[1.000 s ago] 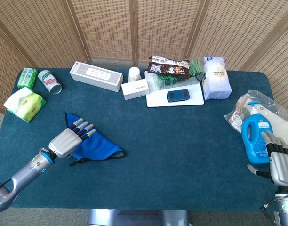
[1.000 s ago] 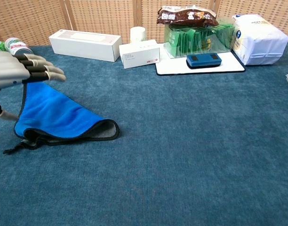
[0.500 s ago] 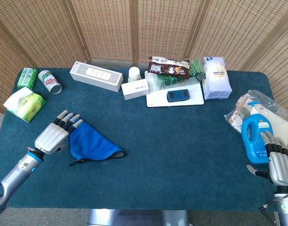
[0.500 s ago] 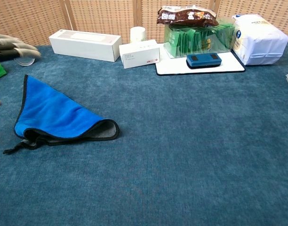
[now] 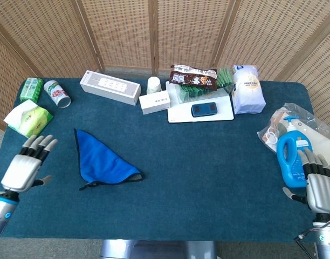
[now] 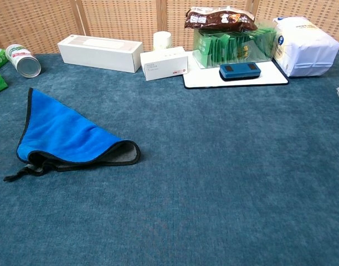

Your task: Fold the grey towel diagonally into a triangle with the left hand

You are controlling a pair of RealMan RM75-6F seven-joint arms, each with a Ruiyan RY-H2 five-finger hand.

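Towel point(image 5: 103, 161) lies folded in a triangle, blue side up, grey showing at the fold, at table's 8 o'clock. Left hand point(image 5: 26, 166) spread, empty, at towel's 9 o'clock. Right hand point(image 5: 319, 183) empty beside blue bottle point(image 5: 292, 157). Fold looks done; next, retract.

The towel point(image 5: 103, 161) showed bright blue (grey lining, black edging) on the teal table point(image 5: 208, 162); the bottle point(image 5: 293, 160) was blue.

Towel point(image 6: 64, 136) folded triangular on blue cloth point(image 6: 225, 183).
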